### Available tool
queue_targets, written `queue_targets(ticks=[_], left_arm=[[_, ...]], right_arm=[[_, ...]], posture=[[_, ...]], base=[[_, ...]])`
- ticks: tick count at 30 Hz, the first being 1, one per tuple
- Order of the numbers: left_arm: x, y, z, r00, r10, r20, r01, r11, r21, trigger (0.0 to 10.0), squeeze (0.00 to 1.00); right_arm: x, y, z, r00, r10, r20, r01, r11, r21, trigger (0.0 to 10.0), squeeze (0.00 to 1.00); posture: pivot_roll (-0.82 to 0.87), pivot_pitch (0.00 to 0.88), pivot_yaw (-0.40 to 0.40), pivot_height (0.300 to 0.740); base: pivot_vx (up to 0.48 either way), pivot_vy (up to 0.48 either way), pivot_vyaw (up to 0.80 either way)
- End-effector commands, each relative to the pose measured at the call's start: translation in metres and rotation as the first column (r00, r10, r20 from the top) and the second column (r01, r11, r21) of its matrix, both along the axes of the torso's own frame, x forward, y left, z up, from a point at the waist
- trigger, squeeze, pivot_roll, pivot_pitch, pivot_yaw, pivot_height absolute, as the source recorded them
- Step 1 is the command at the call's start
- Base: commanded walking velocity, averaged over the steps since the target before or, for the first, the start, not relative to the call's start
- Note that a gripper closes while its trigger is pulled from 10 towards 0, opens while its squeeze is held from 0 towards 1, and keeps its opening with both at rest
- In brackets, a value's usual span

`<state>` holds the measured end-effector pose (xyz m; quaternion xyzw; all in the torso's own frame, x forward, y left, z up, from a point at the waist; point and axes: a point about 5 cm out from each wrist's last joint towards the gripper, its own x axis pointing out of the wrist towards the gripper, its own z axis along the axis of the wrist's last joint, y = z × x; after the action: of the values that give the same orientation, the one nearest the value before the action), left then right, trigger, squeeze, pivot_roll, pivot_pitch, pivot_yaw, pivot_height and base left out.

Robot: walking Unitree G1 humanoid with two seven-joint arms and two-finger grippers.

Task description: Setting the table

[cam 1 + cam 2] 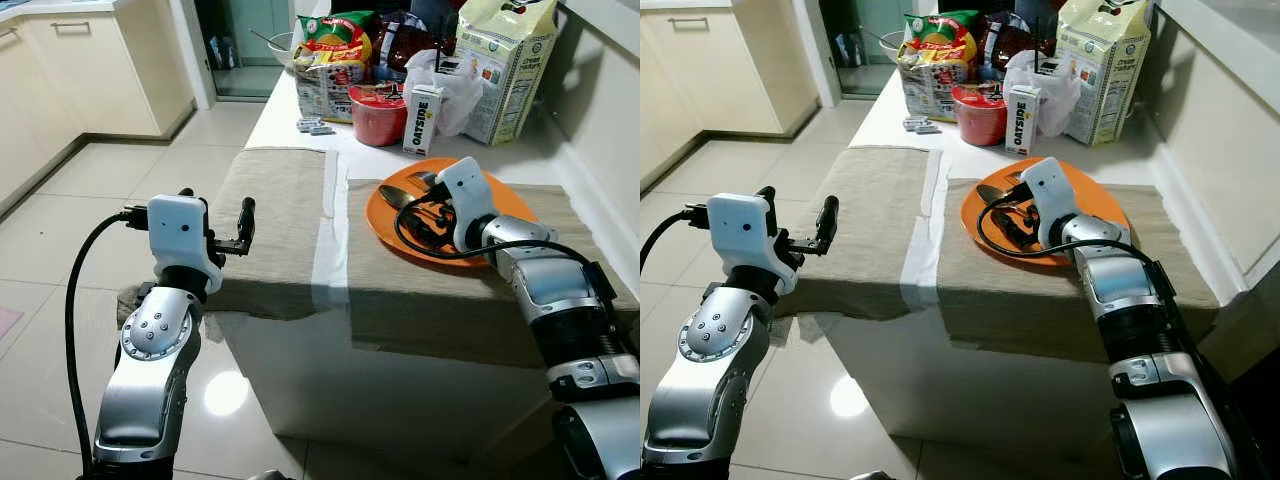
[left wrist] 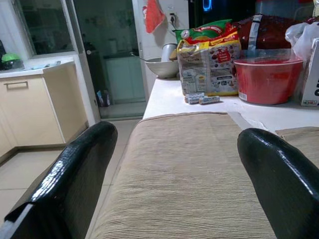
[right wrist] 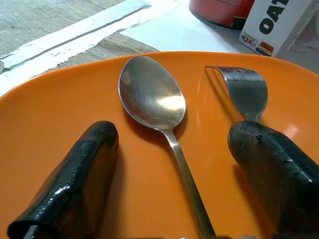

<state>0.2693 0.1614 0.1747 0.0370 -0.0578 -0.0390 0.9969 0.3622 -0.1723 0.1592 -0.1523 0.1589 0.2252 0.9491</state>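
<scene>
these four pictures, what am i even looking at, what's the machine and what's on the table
It's a humanoid robot with two silver arms. The two wide pictures come from its head; the close-ups come from wrist cameras looking along each gripper's black fingers. The right gripper is open over an orange plate, straddling a spoon beside a fork, gripping nothing. The left gripper hovers open at the edge of a beige placemat, empty. Behind sit a red bowl, a carton and food bags.

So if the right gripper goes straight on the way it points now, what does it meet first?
Most likely the spoon, whose handle runs between the open fingers of the right gripper on the orange plate. The fork lies beside it.
</scene>
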Motion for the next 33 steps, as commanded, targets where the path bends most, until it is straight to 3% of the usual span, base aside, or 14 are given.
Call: queue_targets(ticks=[1, 12, 13, 14, 15, 16, 19, 27, 28, 33], left_arm=[[0.001, 0.003, 0.005, 1.0, 0.016, 0.015, -0.016, 1.0, -0.003, 10.0, 0.0], [0.001, 0.004, 0.005, 1.0, 0.018, 0.012, -0.018, 1.0, -0.005, 10.0, 0.0], [0.001, 0.004, 0.005, 1.0, 0.018, 0.012, -0.018, 1.0, -0.005, 10.0, 0.0], [0.001, 0.004, 0.005, 1.0, 0.018, 0.013, -0.018, 1.0, -0.004, 10.0, 0.0], [0.001, 0.004, 0.005, 1.0, 0.018, 0.013, -0.018, 1.0, -0.004, 10.0, 0.0], [0.001, 0.004, 0.005, 1.0, 0.018, 0.012, -0.018, 1.0, -0.004, 10.0, 0.0], [0.0, 0.005, 0.005, 1.0, 0.019, 0.013, -0.019, 1.0, -0.002, 10.0, 0.0], [0.0, 0.005, 0.005, 1.0, 0.021, 0.014, -0.021, 1.0, -0.002, 10.0, 0.0], [0.0, 0.005, 0.005, 1.0, 0.021, 0.014, -0.021, 1.0, -0.002, 10.0, 0.0], [0.0, 0.005, 0.005, 1.0, 0.021, 0.014, -0.021, 1.0, -0.003, 10.0, 0.0]], right_arm=[[-0.002, -0.002, -0.014, 0.997, -0.025, -0.069, 0.024, 1.0, -0.014, 10.0, 1.0], [-0.001, 0.0, -0.016, 0.997, -0.039, -0.069, 0.038, 0.999, -0.024, 10.0, 1.0], [0.0, -0.001, -0.017, 0.996, -0.05, -0.07, 0.048, 0.998, -0.034, 10.0, 0.77], [0.001, -0.001, -0.018, 0.995, -0.059, -0.075, 0.056, 0.998, -0.043, 10.0, 0.32], [0.001, -0.001, -0.018, 0.995, -0.059, -0.075, 0.056, 0.998, -0.043, 10.0, 0.32], [0.001, -0.001, -0.018, 0.995, -0.055, -0.079, 0.052, 0.998, -0.036, 10.0, 0.0], [0.0, 0.002, -0.021, 0.99, -0.069, -0.124, 0.071, 0.997, 0.018, 10.0, 0.0], [0.002, -0.006, -0.025, 0.985, -0.119, -0.129, 0.118, 0.993, -0.011, 10.0, 0.0], [0.002, -0.006, -0.026, 0.983, -0.133, -0.127, 0.133, 0.991, -0.007, 0.0, 0.0], [0.002, -0.006, -0.029, 0.98, -0.143, -0.136, 0.143, 0.99, -0.007, 0.0, 0.0]], posture=[[-0.1, 0.004, 0.074, 0.74], [-0.09, 0.0, 0.072, 0.74], [-0.09, 0.0, 0.072, 0.74], [-0.09, 0.0, 0.072, 0.74], [-0.09, 0.0, 0.072, 0.74], [-0.09, 0.0, 0.072, 0.74], [-0.09, 0.0, 0.069, 0.74], [-0.09, 0.0, 0.061, 0.74], [-0.09, 0.0, 0.06, 0.74], [-0.09, 0.0, 0.059, 0.74]], base=[[0.0, 0.0, 0.0], [0.0, 0.0, 0.0], [0.0, 0.0, 0.0], [0.0, 0.0, 0.0], [0.0, 0.0, 0.0], [0.0, 0.0, 0.0], [0.0, 0.0, 0.0], [0.0, 0.0, 0.0], [0.0, 0.0, 0.0], [0.0, 0.0, 0.0]])
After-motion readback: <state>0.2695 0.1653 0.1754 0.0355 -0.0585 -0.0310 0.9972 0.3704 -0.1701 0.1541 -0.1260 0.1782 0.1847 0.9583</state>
